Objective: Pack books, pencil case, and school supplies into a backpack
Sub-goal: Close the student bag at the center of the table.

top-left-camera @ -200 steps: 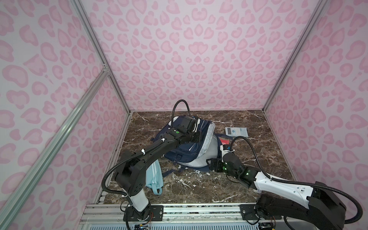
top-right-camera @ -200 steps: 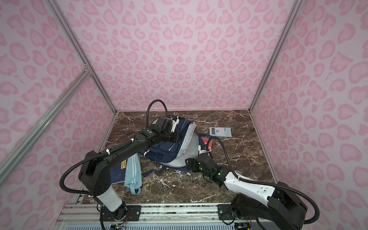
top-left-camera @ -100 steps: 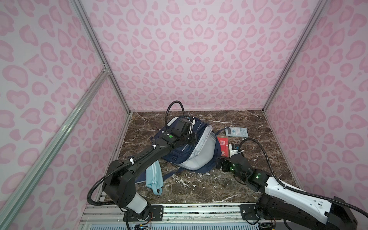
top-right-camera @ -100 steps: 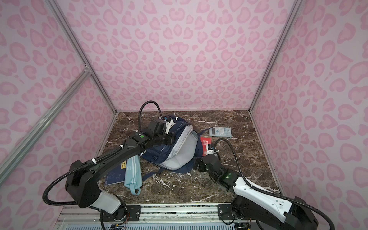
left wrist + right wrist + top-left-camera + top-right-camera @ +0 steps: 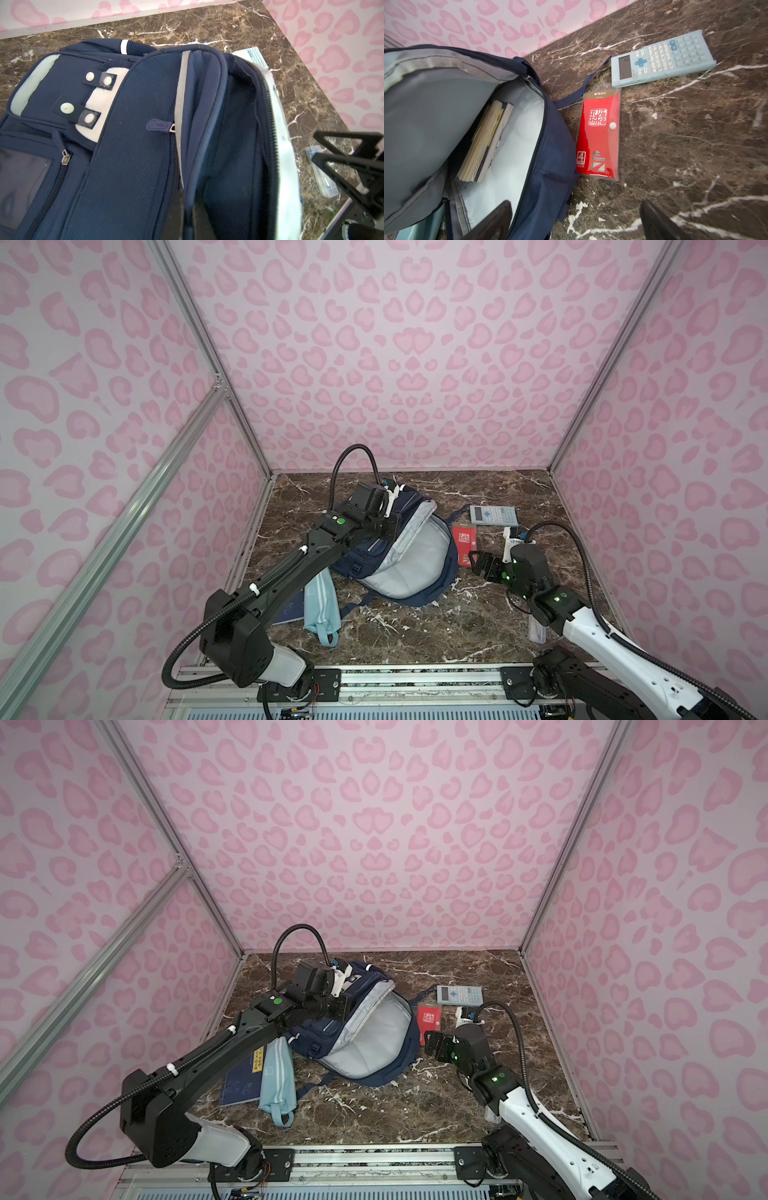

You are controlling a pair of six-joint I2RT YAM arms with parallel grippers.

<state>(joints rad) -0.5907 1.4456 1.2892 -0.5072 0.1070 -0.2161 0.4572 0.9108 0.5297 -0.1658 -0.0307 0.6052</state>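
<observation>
A dark-blue softcover book [image 5: 243, 1081] and striped aqua fabric pencil case [image 5: 322, 610] lie left, unpacked. The left gripper [image 5: 392, 529], clamped, seemingly pinches open the navy fabric backpack [image 5: 399, 572]. The right gripper [image 5: 477, 568], spread wide and empty, hovers by the flat red pack [image 5: 464, 545], likely the next grasp.

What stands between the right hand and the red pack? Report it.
Nothing visible. The open right hand hovers by the red pack, which lies flat and uncovered; the backpack only touches one long edge.
</observation>
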